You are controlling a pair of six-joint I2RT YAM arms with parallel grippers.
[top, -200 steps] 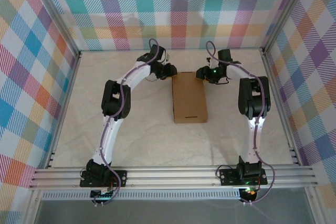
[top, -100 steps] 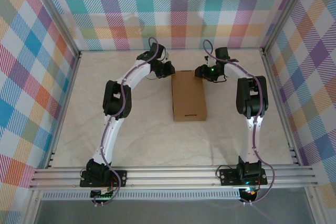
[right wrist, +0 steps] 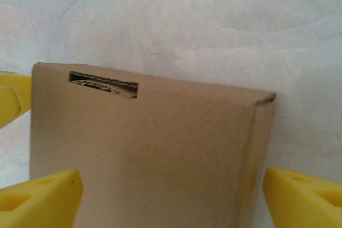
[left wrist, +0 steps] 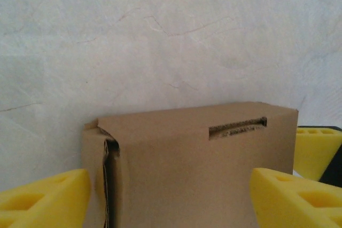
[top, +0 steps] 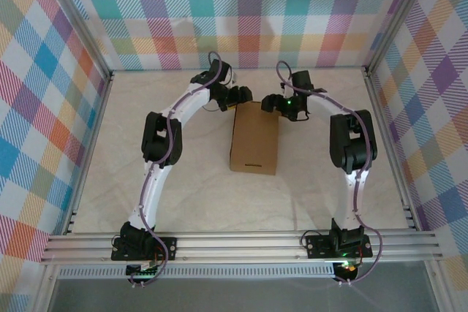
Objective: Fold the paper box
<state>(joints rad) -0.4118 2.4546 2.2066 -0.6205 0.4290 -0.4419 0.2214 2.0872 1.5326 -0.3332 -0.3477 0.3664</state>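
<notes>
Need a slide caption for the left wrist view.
Closed paper box framed by the left end effector's spread yellow fingers.

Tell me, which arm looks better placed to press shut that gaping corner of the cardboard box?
Left, probably. The left tool stands open at the paper box, one finger right beside the gaping flap. The right tool faces the other, tighter-looking corner.
</notes>
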